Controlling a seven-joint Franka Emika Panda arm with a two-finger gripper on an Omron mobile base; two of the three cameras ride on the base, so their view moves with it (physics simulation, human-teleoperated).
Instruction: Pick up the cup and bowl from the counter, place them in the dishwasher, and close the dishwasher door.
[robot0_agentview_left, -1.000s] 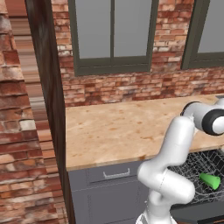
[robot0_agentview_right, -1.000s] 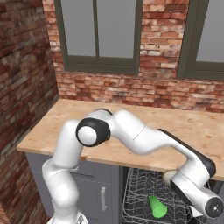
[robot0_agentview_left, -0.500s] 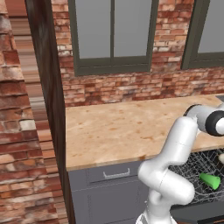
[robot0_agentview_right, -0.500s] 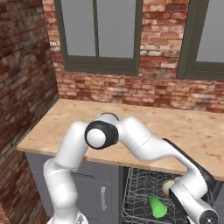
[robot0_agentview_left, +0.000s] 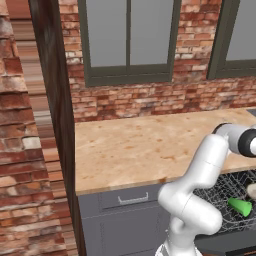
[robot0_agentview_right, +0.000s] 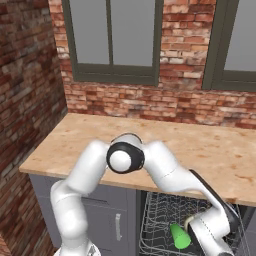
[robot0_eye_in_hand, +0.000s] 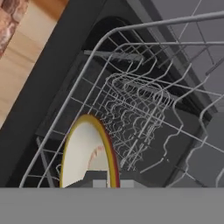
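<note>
Gripper (robot0_eye_in_hand: 107, 183) is pinching the bowl (robot0_eye_in_hand: 87, 153) by its rim — edge-on, hovering just over the dishwasher's wire rack (robot0_eye_in_hand: 144, 105), tines lying directly beneath; the cup (robot0_agentview_right: 179, 236) is lying in the rack alongside.

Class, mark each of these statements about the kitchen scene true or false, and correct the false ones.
1. The green cup lies in the dishwasher's wire rack. True.
2. The bowl sits on the counter. False: the gripper holds it over the rack.
3. The dishwasher door is closed. False: the rack is exposed.
4. The counter runs below brick wall and windows. True.
5. The gripper is shut on the bowl's rim. True.
</note>
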